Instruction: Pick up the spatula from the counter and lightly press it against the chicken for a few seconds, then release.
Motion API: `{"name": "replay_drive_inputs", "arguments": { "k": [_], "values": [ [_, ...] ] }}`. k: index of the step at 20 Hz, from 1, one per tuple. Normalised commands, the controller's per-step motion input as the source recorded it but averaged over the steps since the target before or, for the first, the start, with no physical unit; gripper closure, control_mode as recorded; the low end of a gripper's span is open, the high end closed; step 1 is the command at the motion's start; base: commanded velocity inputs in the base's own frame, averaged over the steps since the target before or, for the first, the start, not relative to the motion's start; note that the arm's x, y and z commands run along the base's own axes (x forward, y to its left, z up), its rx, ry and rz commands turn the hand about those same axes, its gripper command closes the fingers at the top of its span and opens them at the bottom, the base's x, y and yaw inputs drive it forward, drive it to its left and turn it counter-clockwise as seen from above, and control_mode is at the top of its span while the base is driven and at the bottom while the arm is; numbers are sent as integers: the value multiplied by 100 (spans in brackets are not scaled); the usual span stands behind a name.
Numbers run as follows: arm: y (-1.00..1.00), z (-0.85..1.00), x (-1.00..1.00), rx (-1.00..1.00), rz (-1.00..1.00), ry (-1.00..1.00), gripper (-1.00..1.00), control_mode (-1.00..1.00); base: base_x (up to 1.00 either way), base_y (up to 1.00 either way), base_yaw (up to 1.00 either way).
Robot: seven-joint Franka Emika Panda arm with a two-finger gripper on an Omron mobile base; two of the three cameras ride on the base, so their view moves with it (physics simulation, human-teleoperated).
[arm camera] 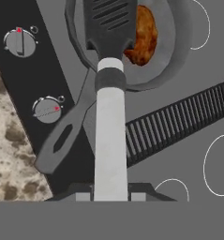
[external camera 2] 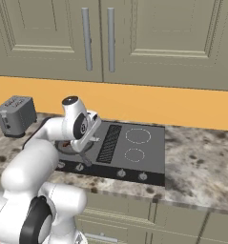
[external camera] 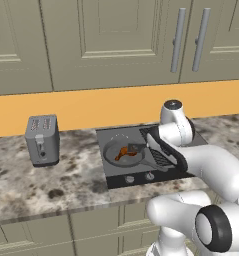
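My gripper [arm camera: 111,196] is shut on the white handle of the spatula [arm camera: 110,136]. The spatula's dark slotted head reaches out over a grey frying pan [arm camera: 153,77] and covers the left part of the browned chicken piece [arm camera: 144,40] lying in it; I cannot tell whether the head touches the meat. In the left base view the spatula head [external camera: 137,148] sits over the chicken [external camera: 123,153] in the pan [external camera: 111,156], with my gripper [external camera: 148,146] just to its right. The pan's long handle [arm camera: 66,136] points toward the counter edge.
The pan stands on a dark cooktop [external camera 2: 134,164] with a central vent grille [arm camera: 179,119] and front knobs [arm camera: 20,42]. A grey toaster [external camera: 42,140] stands on the speckled counter [external camera: 66,185] to the left. Cabinets [external camera: 116,40] hang above.
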Motion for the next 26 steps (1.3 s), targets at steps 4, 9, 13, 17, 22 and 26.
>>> {"name": "replay_drive_inputs", "arguments": {
  "k": [4, 9, 13, 17, 22, 26],
  "values": [
    [0, -5, 13, 0, 1, 0, 100, -100, 0, 0, 0],
    [0, -8, 21, 0, 1, 3, 100, -100, 0, 0, 0],
    [0, -14, 14, -1, 1, 3, 100, -100, 0, 0, 0],
    [0, -12, 4, -1, 1, 2, 100, -100, 0, 0, 0],
    [0, -5, 0, -1, 1, 0, 100, -100, 0, 0, 0],
    [0, -5, 3, 0, 1, 0, 100, -100, 0, 0, 0]
  ]
}}
